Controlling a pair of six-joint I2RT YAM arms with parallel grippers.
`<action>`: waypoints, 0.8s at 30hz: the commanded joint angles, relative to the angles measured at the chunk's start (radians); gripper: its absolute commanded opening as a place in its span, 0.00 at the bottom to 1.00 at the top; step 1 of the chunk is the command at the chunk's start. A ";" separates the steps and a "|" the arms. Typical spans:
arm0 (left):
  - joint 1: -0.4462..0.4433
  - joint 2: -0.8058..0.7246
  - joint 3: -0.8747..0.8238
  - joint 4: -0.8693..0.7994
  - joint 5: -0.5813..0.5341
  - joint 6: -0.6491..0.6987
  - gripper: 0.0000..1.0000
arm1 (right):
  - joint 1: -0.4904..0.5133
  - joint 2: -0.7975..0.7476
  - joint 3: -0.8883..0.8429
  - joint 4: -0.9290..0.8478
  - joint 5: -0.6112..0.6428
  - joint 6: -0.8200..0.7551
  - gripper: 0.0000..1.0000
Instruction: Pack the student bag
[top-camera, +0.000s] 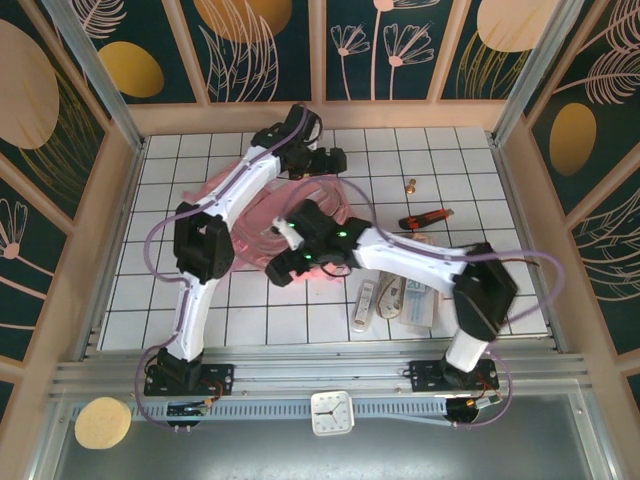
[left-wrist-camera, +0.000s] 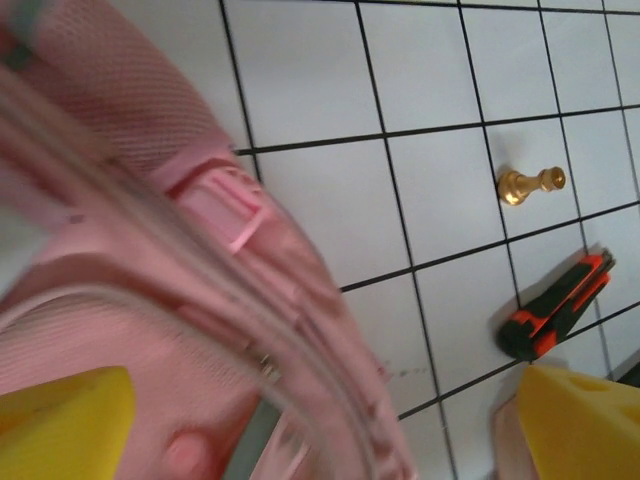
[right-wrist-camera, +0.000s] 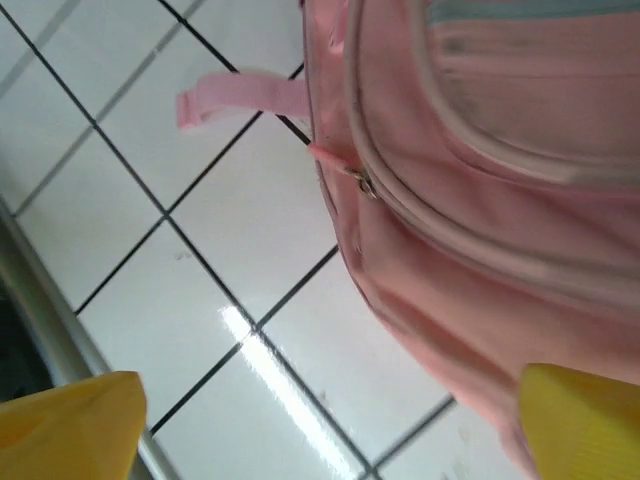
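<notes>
Student bag (top-camera: 258, 222) largely hidden beneath left arm (top-camera: 215, 215) and right arm (top-camera: 420, 262); cut off at wrist-view edges. Packet (top-camera: 418, 300) lettering illegible.

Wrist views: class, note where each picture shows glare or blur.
Right wrist view: a bright glare streak on the tiled table beside the student bag. Left wrist view: the bag's near fabric is blurred, while the gold piece and red-black cutter look sharper.

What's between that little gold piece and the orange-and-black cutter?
Nothing: bare white tile separates the gold piece and the cutter, seen in the left wrist view.
</notes>
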 joint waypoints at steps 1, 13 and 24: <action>0.002 -0.140 -0.056 -0.028 -0.091 0.104 0.99 | -0.060 -0.212 -0.067 0.068 0.030 0.050 0.99; -0.077 -0.306 -0.338 -0.077 -0.073 0.143 0.99 | -0.508 -0.334 -0.159 0.064 -0.139 0.235 0.99; -0.266 -0.301 -0.414 -0.224 -0.467 0.343 0.87 | -0.592 -0.234 -0.141 0.074 -0.222 0.255 0.99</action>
